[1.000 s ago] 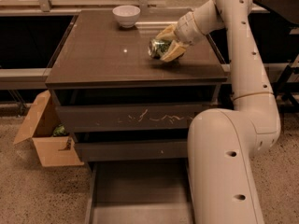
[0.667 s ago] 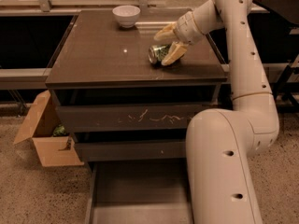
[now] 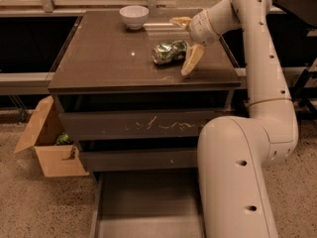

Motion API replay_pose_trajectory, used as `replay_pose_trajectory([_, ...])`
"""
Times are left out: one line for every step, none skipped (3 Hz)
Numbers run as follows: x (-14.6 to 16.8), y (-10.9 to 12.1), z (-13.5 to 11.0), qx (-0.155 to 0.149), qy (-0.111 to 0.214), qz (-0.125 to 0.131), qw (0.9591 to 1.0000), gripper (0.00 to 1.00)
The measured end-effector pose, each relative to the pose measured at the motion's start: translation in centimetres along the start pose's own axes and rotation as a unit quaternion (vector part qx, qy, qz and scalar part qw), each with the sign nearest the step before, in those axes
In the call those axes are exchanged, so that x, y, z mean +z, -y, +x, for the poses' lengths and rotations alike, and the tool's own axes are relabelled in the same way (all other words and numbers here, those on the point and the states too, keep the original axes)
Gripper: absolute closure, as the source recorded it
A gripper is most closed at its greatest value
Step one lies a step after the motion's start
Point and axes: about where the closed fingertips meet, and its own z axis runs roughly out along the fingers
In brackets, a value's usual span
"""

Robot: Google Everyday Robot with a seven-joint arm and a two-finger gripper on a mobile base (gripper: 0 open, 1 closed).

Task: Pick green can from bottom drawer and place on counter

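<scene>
Green can point(image 3: 170, 52): lying on its side on the table point(image 3: 109, 58), upper centre of frame.
Hand point(image 3: 186, 39): spread wide, holding nothing, just right of the can.
Risk: when you withdraw, a finger may clip the can and roll it off.

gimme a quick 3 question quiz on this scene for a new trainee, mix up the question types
1. Multiple choice: how does the green can rest on the counter?
A. standing upright
B. lying on its side
C. hanging half over the front edge

2. True or false: the bottom drawer is pulled out, and the part of its floor in view is bare.

3. Fill in the blank: the gripper, over the counter at the can's right end, has its fingers ____.

Key
1. B
2. True
3. open; the fingers are spread apart, not clamped on the can
</scene>
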Motion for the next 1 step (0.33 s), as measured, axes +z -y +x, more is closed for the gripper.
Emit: replay_pose_trajectory([-2.17, 0.62, 0.56, 0.001, -0.004, 0.028, 0.9996, 0.0])
